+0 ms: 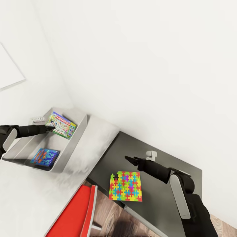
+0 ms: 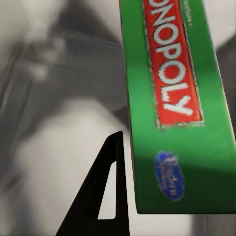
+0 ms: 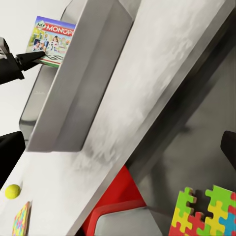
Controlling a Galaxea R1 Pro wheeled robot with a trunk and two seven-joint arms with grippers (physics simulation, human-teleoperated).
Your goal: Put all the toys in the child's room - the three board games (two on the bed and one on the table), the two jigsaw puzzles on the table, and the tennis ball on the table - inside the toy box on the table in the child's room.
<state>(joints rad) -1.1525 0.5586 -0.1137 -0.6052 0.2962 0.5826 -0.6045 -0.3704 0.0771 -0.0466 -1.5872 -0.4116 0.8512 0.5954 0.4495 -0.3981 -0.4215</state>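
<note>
Head view: a jigsaw puzzle [image 1: 126,186] is lying flat on the dark surface [image 1: 171,164] beside the right gripper [image 1: 130,160], whose fingers are spread with nothing held. Farther off, the Monopoly board game [image 1: 61,125] is being held by its edge in the clenched left gripper [image 1: 49,128] over the toy box [image 1: 77,138], above a blue game [image 1: 45,157] already inside; open room is being left beside it. A tennis ball [image 3: 13,191] is waiting on the table [image 1: 29,194].

Toy box [image 1: 77,138] interior lies open between a blue box [image 1: 45,156] and the held Monopoly box [image 1: 61,124]; bare tabletop [image 1: 98,138] beside it.
</note>
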